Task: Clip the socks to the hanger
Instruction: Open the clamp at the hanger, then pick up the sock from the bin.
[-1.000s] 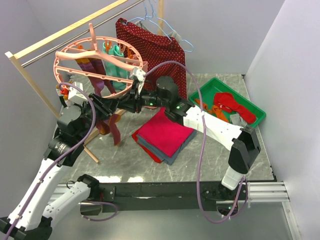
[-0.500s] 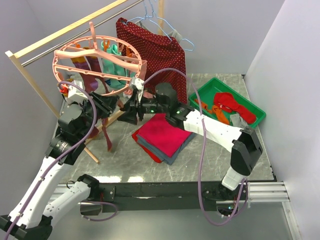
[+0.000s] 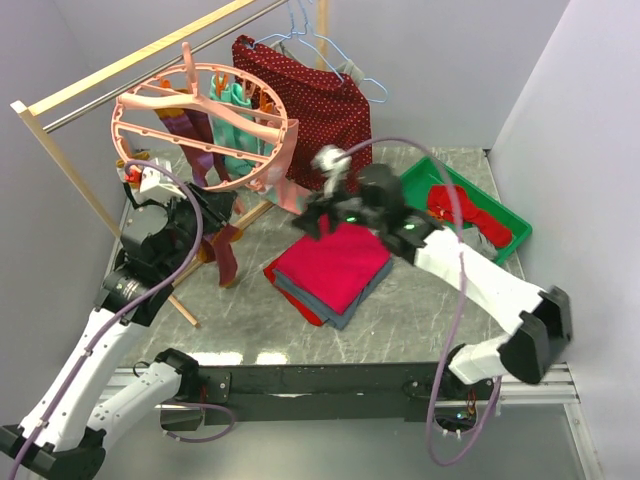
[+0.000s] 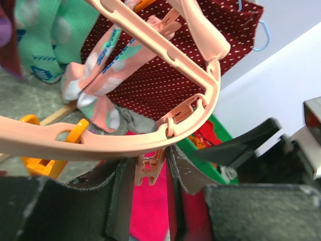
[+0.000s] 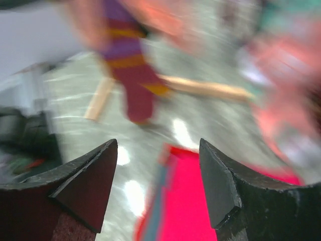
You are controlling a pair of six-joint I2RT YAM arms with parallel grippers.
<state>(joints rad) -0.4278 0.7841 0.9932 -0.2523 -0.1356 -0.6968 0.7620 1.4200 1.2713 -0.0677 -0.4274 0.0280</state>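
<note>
Fingers of our left claw sit tight on either side of a pink clip, gripping it where it dangles from the rim of the hanger. Our right claw hangs spread and empty over the folded red cloth on the table; its own view is blurred. Socks — teal, purple-striped, maroon — dangle from the hanger beneath the wooden rail, and more lie in the green tray.
</note>
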